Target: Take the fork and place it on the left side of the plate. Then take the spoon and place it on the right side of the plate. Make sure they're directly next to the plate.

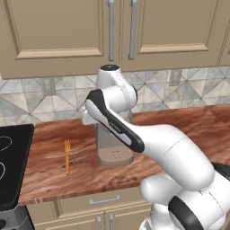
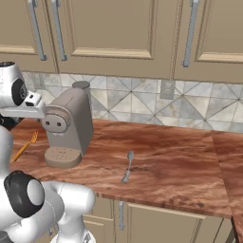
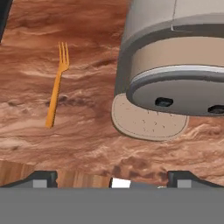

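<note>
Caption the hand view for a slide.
Slender orange fork lying on the wooden counter, left of the grey coffee machine.

Even soft light, faint shadows, sharp render

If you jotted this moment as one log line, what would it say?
fork: flat on counter, untouched | spoon: on counter beyond coffee machine | gripper: open, empty

There is one fork, one spoon and one coffee machine on the counter. One stove sits at the counter's left edge.
</note>
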Robot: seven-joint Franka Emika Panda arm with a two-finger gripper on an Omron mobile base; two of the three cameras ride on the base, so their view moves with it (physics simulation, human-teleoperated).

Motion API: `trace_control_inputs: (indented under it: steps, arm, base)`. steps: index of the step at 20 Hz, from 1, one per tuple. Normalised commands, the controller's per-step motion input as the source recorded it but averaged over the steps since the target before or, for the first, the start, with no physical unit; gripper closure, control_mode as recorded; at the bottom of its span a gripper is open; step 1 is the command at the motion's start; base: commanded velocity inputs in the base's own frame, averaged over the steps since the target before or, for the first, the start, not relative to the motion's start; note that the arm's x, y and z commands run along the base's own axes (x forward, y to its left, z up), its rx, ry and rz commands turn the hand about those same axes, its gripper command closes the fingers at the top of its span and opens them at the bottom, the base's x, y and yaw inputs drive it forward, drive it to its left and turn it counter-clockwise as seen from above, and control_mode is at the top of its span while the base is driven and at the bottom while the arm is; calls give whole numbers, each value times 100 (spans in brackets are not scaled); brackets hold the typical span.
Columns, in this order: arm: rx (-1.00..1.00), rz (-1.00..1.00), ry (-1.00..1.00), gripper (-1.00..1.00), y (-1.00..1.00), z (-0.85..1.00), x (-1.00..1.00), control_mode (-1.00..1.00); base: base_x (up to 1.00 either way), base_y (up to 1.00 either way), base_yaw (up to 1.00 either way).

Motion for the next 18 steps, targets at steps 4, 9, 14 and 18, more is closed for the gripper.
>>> trace_control_inputs:
  steps: [4,9,14,18]
  arm:
    - [-6,0,0,-100,54,-62,0,-100]
    - [-3,0,-1,-100,49,-54,0,-100]
    - [0,0,-4,-100,30,-49,5,-100]
    - [0,0,-1,-100,17,-44,19,-100]
  base:
    - [0,0,0]
    - [0,0,0]
    - [0,0,0]
    - [0,0,0]
